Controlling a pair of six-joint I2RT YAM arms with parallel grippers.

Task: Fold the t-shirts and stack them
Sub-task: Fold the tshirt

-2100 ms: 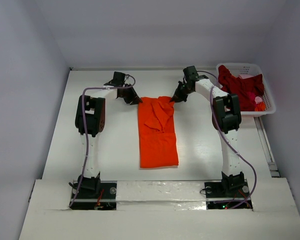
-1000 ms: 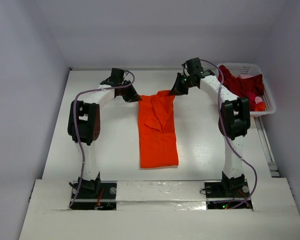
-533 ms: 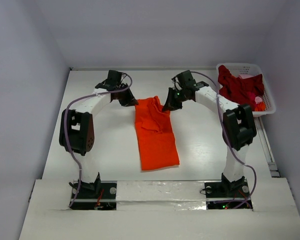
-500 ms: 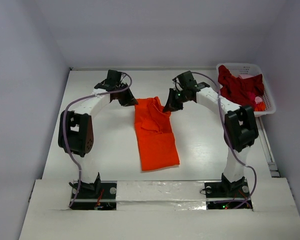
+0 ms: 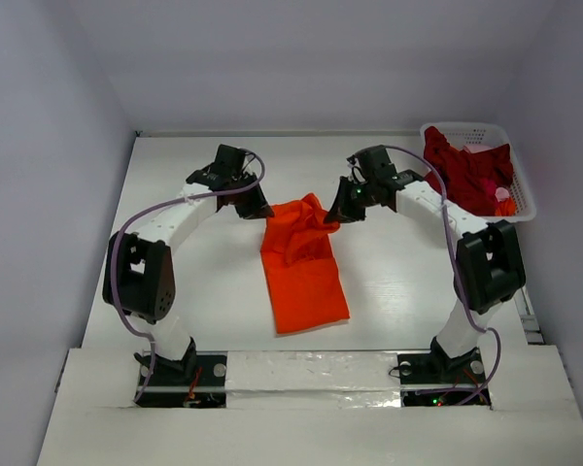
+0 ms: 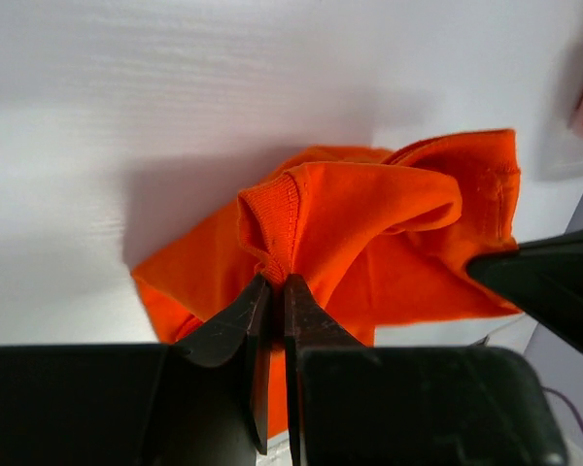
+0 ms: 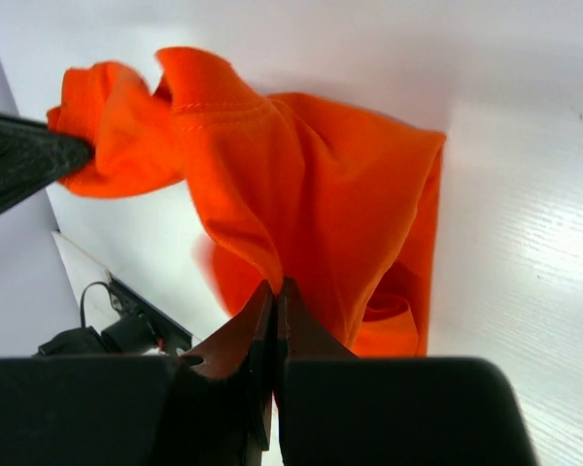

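Note:
An orange t-shirt (image 5: pixel 303 267) lies lengthwise on the white table (image 5: pixel 194 272), its far end lifted and bunched. My left gripper (image 5: pixel 263 211) is shut on the far left corner, pinching the ribbed hem (image 6: pixel 270 228) in the left wrist view. My right gripper (image 5: pixel 336 216) is shut on the far right corner, with a cloth fold (image 7: pixel 262 243) caught between its jaws. Dark crimson t-shirts (image 5: pixel 466 173) are heaped in the white basket (image 5: pixel 521 209) at the far right.
The basket stands against the right wall beside the right arm's elbow (image 5: pixel 490 262). The left arm's elbow (image 5: pixel 136 277) hangs over the table's left side. Grey walls close in the back and both sides.
Both grippers have carried the shirt's far end toward the near edge and lifted it. The far part now bunches over the middle of the shirt.

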